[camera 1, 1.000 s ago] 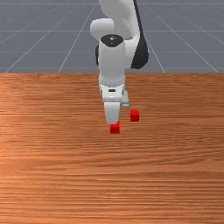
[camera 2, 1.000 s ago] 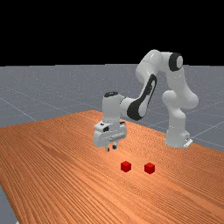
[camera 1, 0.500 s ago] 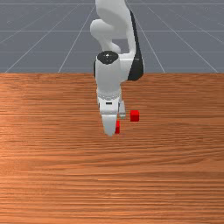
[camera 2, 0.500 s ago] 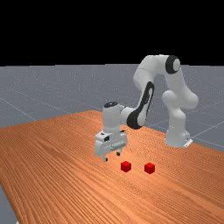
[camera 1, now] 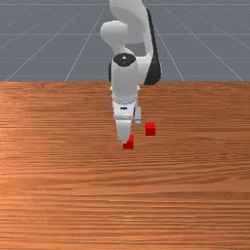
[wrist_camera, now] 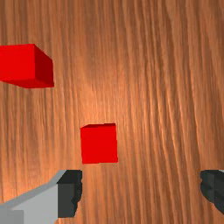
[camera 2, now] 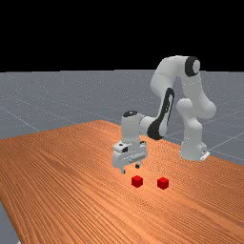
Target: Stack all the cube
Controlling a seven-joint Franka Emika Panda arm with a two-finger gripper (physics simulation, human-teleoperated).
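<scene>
Far view, spread claw (camera 2: 130, 168), red cubes (camera 2: 137, 181)

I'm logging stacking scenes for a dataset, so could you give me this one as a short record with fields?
gripper: the gripper hovers above the table
jaws: open, holding nothing
cube nearer the gripper: red cube, on the table, the front view's left one, partly hidden there by the jaws
other cube: second red cube, on the table, the front view's right one
spacing: cubes apart
stack: not yet built
</scene>
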